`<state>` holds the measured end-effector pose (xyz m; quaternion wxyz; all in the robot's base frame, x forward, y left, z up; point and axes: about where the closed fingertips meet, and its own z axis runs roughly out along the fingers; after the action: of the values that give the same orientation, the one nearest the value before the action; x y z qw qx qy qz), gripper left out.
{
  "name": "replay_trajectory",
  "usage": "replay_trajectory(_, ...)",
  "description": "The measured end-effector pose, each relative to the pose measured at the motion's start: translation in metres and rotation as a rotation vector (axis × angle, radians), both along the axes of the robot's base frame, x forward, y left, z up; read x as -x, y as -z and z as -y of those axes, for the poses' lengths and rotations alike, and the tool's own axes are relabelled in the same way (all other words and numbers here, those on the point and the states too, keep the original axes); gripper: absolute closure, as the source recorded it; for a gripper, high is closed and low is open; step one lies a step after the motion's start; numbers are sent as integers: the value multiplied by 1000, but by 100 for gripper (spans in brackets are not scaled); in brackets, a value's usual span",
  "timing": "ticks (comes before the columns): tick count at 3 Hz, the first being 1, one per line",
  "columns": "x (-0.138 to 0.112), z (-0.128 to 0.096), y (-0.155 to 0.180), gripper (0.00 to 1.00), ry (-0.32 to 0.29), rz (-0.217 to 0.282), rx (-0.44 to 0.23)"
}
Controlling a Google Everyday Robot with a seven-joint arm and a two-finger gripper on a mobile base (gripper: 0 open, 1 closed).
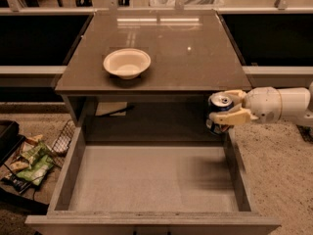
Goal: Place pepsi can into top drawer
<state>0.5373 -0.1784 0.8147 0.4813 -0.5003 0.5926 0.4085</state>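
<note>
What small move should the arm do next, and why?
Probably shift a little left. The gripper is shut on the can above the open drawer, close to its right wall, so lowering straight down might catch that wall.
</note>
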Motion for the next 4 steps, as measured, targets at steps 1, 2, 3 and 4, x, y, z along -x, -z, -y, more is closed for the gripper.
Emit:
replay_trajectory(1,11,-12,35,100,-54,-19,8)
replay_trajectory(2,37,-15,68,100,-58,-18,-32)
replay_trajectory(3,59,-14,89,100,-41,-3,-77)
replay_trajectory(4,82,-17,109,100,-54,25,-132)
